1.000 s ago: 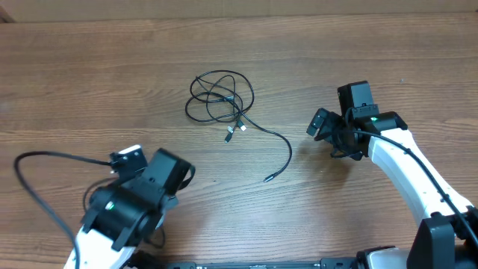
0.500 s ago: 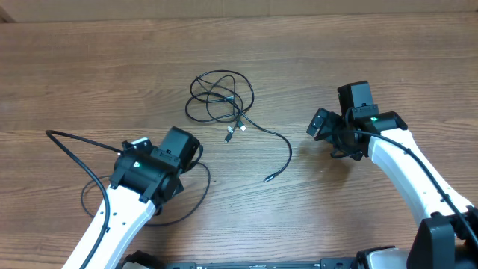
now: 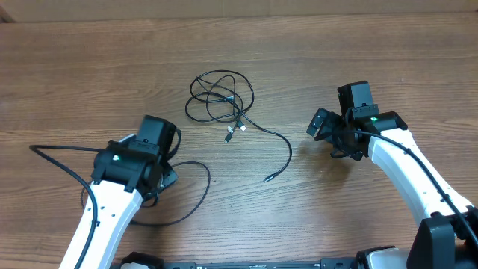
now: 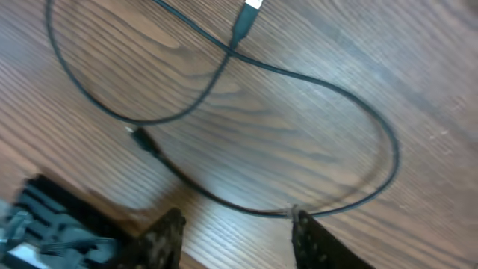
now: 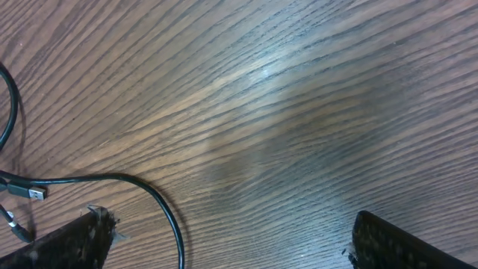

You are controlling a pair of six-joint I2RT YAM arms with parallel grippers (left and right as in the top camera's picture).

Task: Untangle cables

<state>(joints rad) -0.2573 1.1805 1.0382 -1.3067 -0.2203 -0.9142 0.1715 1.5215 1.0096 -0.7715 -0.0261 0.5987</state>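
A tangle of thin black cables (image 3: pixel 221 99) lies on the wooden table, back of centre. One cable (image 3: pixel 289 149) trails right from it to a small plug (image 3: pixel 270 178). A separate cable (image 3: pixel 200 196) loops on the table by my left arm; the left wrist view shows this loose cable (image 4: pixel 351 97) with a silver-white plug (image 4: pixel 252 6). My left gripper (image 4: pixel 237 218) (image 3: pixel 166 178) is open, bare wood between its fingers, the cable well below the right fingertip (image 4: pixel 300 221). To the right my right gripper (image 5: pixel 228 228) (image 3: pixel 321 125) is wide open above the table, a cable (image 5: pixel 173 224) lying under it.
The loose cable's far end (image 3: pixel 33 149) reaches toward the table's left side. A black part of my left arm (image 4: pixel 52 224) shows at the lower left of the left wrist view. Bare wood (image 3: pixel 358 60) spreads around the tangle.
My left arm came down a little over the table and its jaws opened, letting the loose cable settle into a loop. The right arm and the tangle have not moved.
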